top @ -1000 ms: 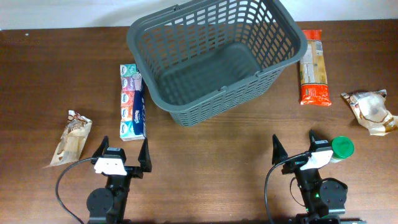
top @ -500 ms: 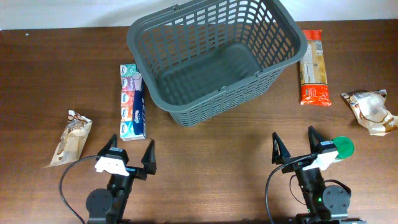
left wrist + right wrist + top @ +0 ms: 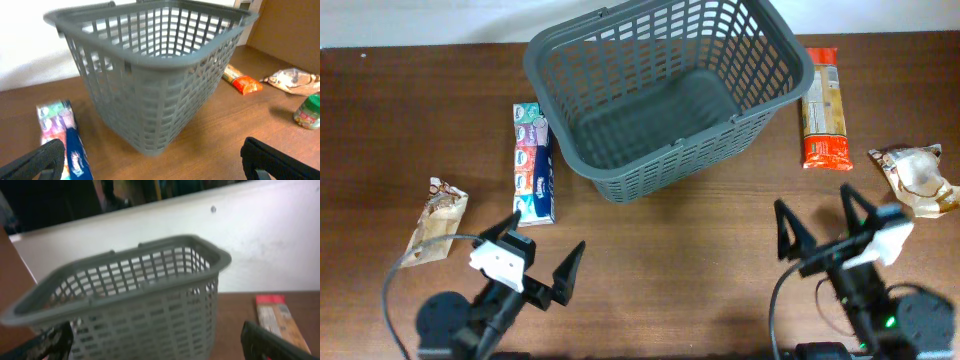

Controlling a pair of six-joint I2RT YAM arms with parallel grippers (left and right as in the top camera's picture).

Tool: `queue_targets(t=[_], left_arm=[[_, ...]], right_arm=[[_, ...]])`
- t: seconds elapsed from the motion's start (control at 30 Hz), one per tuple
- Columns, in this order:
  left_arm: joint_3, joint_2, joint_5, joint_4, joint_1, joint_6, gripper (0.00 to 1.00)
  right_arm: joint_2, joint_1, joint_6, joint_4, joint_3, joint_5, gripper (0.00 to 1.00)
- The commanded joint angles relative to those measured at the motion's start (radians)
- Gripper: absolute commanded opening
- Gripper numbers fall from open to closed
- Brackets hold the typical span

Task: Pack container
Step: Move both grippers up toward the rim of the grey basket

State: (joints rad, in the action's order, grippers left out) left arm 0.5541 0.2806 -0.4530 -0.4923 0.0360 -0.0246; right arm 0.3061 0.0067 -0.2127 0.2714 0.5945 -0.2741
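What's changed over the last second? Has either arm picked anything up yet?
Both arms have moved. The left gripper turned and shifted rightwards. The right gripper shifted right, and from overhead it now hides the green-lidded jar. Both are open, with nothing grasped. The container, tissue pack, pasta packet, left snack bag and right snack bag have not moved.

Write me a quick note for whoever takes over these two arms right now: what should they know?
Left gripper: fingers open, holding nothing, over the near left of the table.
Right gripper: fingers open, holding nothing, near right.
Container: upright at the far middle, empty.
Loose items: tissue pack left of it, snack bag further left, pasta packet right of it, crinkled wrapper at far right, green-lidded jar by the right gripper.
Done: nothing packed.
Left: presumably all five items go in.
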Motion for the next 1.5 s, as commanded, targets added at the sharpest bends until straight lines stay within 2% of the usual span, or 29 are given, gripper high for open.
queue_targets(t=[0.0, 0.1, 0.13, 0.3, 0.4, 0.53, 0.63, 0.73, 0.83, 0.97, 1.2, 1.3, 1.47], left_arm=[[0.146, 0.120, -0.035, -0.017, -0.006, -0.052, 0.99], [0.222, 0.164, -0.092, -0.016, -0.006, -0.052, 0.99], [0.238, 0.168, -0.122, -0.010, -0.006, -0.052, 0.99], [0.240, 0.171, -0.121, 0.048, -0.006, -0.031, 1.00], [0.261, 0.171, -0.041, 0.053, -0.006, 0.080, 1.00], [0.333, 0.183, 0.025, -0.007, -0.006, 0.130, 0.99], [0.465, 0.235, 0.205, -0.173, -0.006, 0.194, 1.00], [0.652, 0.332, 0.370, -0.345, -0.006, 0.199, 1.00], [0.750, 0.387, 0.341, -0.367, -0.006, 0.196, 1.00], [0.763, 0.396, 0.241, -0.365, -0.006, 0.196, 1.00], [0.766, 0.402, 0.156, -0.283, -0.006, 0.198, 1.00], [0.802, 0.431, 0.157, -0.353, -0.006, 0.251, 1.00], [0.903, 0.568, 0.156, -0.600, 0.002, 0.275, 1.00]], right_arm=[[0.203, 0.006, -0.002, 0.050, 0.241, -0.105, 0.99], [0.341, 0.006, -0.002, 0.093, 0.436, -0.228, 0.99], [0.414, 0.006, -0.002, 0.121, 0.553, -0.307, 0.99], [0.519, 0.006, -0.006, 0.112, 0.732, -0.440, 0.99], [0.555, 0.006, -0.006, 0.166, 0.820, -0.444, 0.99], [0.610, 0.006, -0.006, 0.299, 0.950, -0.353, 0.99], [0.677, 0.006, -0.006, 0.449, 1.089, -0.283, 0.99], [0.774, 0.006, -0.005, 0.621, 1.260, -0.267, 0.99], [0.856, 0.006, -0.002, 0.745, 1.383, -0.275, 0.99], [0.898, 0.006, -0.003, 0.849, 1.424, -0.273, 0.99], [0.937, 0.006, -0.003, 0.854, 1.429, -0.216, 0.99], [0.961, 0.006, -0.006, 0.853, 1.469, -0.157, 0.99], [1.043, 0.006, -0.003, 0.860, 1.615, -0.125, 0.99]])
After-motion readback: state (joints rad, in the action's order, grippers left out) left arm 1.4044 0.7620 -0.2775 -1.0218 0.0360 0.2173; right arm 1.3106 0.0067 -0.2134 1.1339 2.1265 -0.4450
